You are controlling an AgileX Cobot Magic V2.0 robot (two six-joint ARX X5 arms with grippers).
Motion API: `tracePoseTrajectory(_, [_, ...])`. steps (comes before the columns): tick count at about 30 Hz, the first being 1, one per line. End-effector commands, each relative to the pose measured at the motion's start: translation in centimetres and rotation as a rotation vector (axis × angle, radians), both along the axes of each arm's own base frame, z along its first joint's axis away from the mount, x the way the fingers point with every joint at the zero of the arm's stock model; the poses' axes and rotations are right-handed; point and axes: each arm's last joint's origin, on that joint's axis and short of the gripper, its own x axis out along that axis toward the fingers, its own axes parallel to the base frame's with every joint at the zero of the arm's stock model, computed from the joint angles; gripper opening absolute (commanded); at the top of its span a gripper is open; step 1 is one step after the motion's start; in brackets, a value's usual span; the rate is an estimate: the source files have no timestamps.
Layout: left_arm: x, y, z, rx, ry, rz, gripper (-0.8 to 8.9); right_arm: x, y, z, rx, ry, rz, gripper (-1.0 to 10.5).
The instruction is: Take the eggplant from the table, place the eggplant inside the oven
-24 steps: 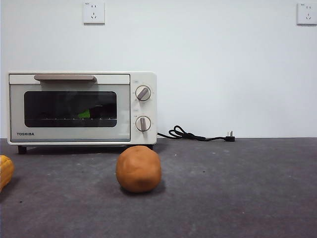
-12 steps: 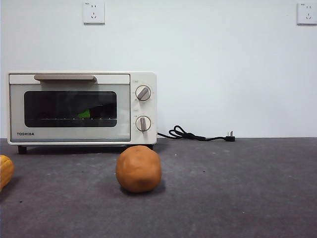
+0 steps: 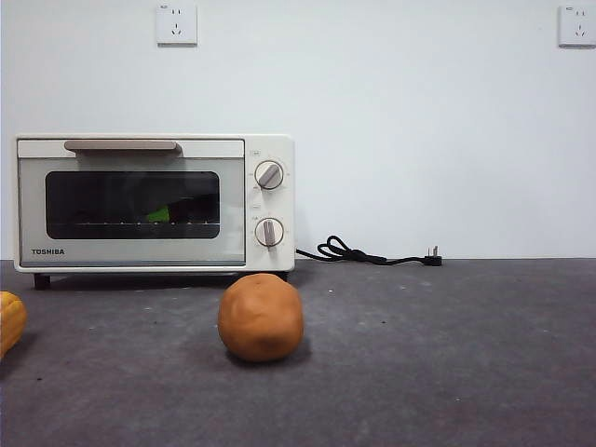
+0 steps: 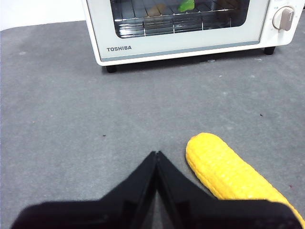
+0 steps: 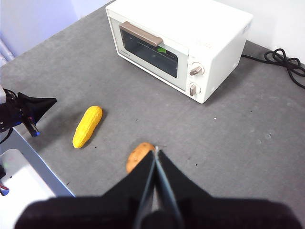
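Only the dark purple eggplant's green cap (image 3: 159, 214) shows inside the closed cream oven (image 3: 154, 203), its axis hidden; both hands clenched, empty: left hand (image 4: 156, 155), right hand (image 5: 156, 151).

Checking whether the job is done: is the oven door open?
No, the oven door is shut flush, handle up, and the eggplant's green cap shows behind the glass on the rack.

Left gripper (image 4: 156, 155) closed above table (image 4: 71, 119); corn (image 4: 228, 174) beside; oven (image 4: 186, 28) ahead
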Motion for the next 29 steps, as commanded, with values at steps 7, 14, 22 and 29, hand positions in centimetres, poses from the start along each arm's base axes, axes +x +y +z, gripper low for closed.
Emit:
tracePoseTrajectory(7, [0.1, 0.0, -0.2, -0.008, 0.003, -0.004, -0.04, 0.1, -0.4, -0.1, -0.047, -0.025, -0.043, 0.0])
tracePoseTrajectory(14, [0.1, 0.0, -0.2, -0.008, 0.004, -0.004, -0.04, -2.1, -4.6, 0.9, -0.010, -0.127, -0.223, 0.0])
tracePoseTrajectory(22, [0.1, 0.0, -0.2, -0.008, 0.005, -0.004, -0.04, -9.0, -9.7, 1.2, 0.040, -0.312, -0.541, 0.0])
tracePoseTrajectory(29, [0.1, 0.0, -0.2, -0.008, 0.005, -0.004, -0.04, -14.8, -11.8, 0.5, 0.046, -0.461, -0.757, 0.0])
